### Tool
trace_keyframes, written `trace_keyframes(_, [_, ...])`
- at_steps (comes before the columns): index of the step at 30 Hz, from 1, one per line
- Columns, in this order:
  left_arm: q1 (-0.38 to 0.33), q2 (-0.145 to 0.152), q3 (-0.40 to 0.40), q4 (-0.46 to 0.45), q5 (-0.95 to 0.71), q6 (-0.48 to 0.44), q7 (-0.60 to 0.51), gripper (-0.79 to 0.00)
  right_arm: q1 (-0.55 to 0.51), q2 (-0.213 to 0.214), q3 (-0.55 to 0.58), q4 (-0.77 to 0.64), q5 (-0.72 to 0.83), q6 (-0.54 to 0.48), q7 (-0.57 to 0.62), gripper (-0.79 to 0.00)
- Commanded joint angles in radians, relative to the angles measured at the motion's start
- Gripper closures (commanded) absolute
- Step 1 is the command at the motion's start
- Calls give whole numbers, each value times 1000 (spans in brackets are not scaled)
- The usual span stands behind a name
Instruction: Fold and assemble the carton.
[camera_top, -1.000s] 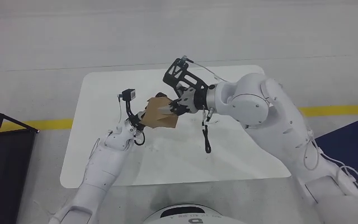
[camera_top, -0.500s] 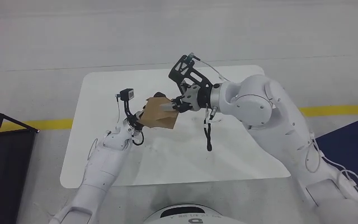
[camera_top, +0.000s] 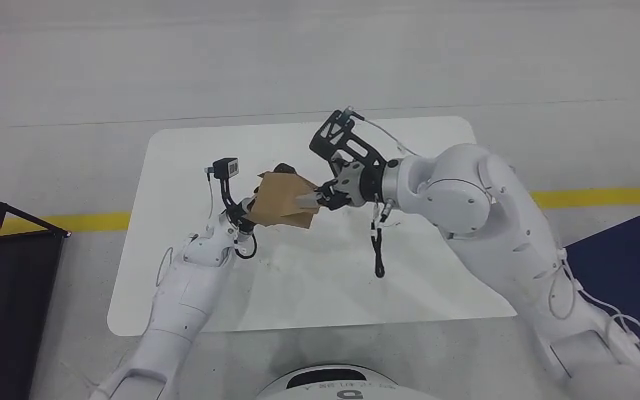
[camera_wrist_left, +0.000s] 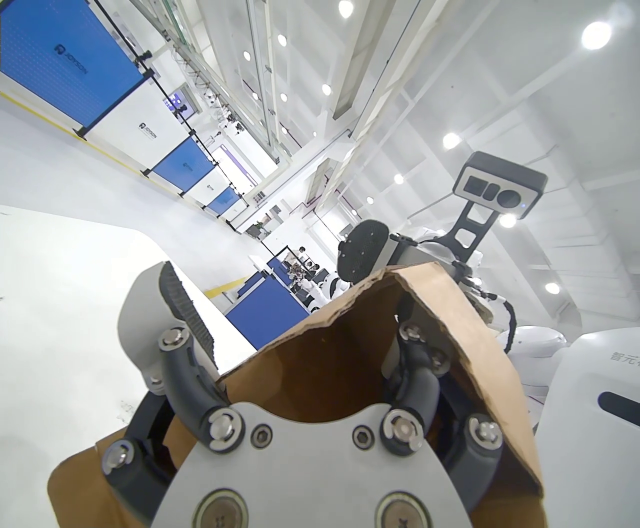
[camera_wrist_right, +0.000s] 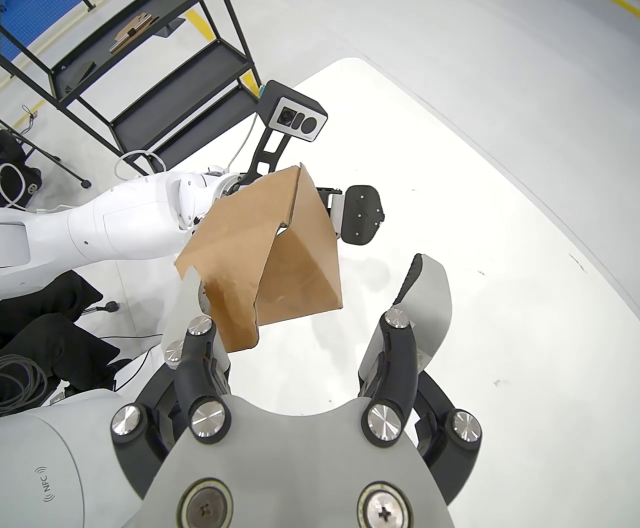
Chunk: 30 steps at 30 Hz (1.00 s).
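Note:
A brown carton (camera_top: 283, 200), partly unfolded, hangs in the air above the white table (camera_top: 180, 280). It sits over my left gripper (camera_wrist_left: 287, 305), whose fingers stand wide apart. One finger is inside the carton (camera_wrist_left: 325, 365); the other finger (camera_wrist_right: 362, 215) is outside its wall. My right gripper (camera_wrist_right: 307, 280) is open at the near side of the carton (camera_wrist_right: 300, 260). One of its fingers lies in front of a hanging flap and the other is well away from the cardboard. In the top view the right gripper (camera_top: 315, 198) meets the carton's right edge.
The table's edge runs close behind the carton, and bare tabletop lies below and to the right of it. A black shelf rack (camera_wrist_right: 150, 100) stands on the floor beyond the table's left side. Dark cables (camera_wrist_right: 30, 370) lie on the floor there.
The right wrist has shifted a little to the right and turned at the carton's edge. The carton has spread slightly flatter. The left arm has hardly moved.

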Motion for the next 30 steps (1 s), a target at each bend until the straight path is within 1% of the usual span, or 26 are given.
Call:
trace_keyframes(1, [1, -2, -3, -2, -2, 0, -8, -785, -1, 0, 0, 11, 4, -5, -7, -665])
trace_keyframes(10, [6, -10, -25, -1, -13, 0, -33, -785, -15, 3, 24, 13, 16, -11, -40, -653])
trace_keyframes(19, [9, -20, -38, -1, -21, 0, -59, -785, -14, 0, 2, 47, 19, -18, -44, -665])
trace_keyframes(24, [12, -25, -49, -2, -26, 0, -74, -785, -13, -1, -5, 69, 13, -20, -54, -708])
trace_keyframes(30, [14, -31, -59, 0, -37, 0, -90, -785, -11, -4, -16, 87, 8, -16, -60, -705])
